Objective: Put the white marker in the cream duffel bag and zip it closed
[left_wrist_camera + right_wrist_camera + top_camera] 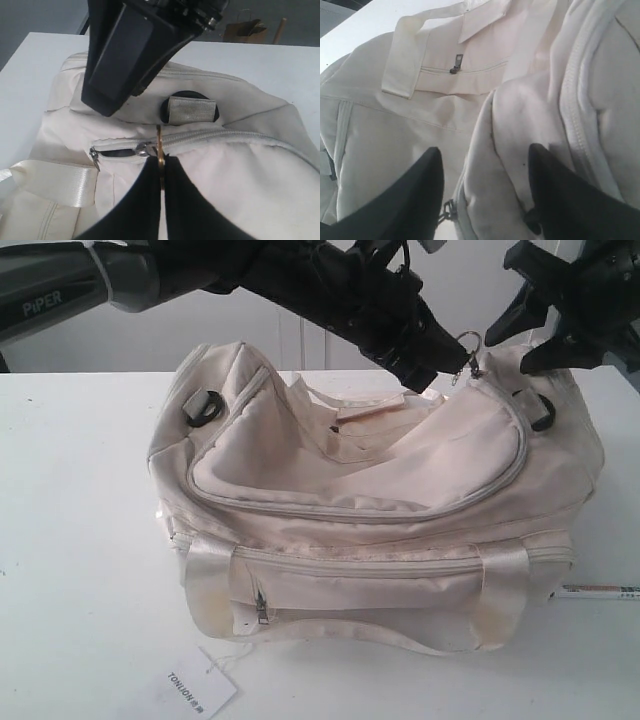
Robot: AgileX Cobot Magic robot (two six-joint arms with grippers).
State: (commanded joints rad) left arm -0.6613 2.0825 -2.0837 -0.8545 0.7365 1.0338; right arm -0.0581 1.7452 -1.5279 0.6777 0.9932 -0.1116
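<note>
The large cream fabric duffel bag sits on a white table with its curved top zipper apparently run shut. The thin white marker lies on the table just beside the bag's lower right corner, outside it. The bag probably has to be opened first, which would explain the holds. The left gripper reaches across to the bag's right end, jaws pressed together on the gold ring pull, a grip that lets it drag the slider along the curve. The right gripper hangs over that same end with jaws wide apart, straddling a raised fold of fabric without pinching it, likely placed to steady the bag. Only the exterior view shows the marker. The left wrist view alone shows the metal slider parked near the black end ring, with closed teeth running away from it and a short dark gap on its other side. The right wrist view alone confirms the spread jaws hold nothing.
</note>
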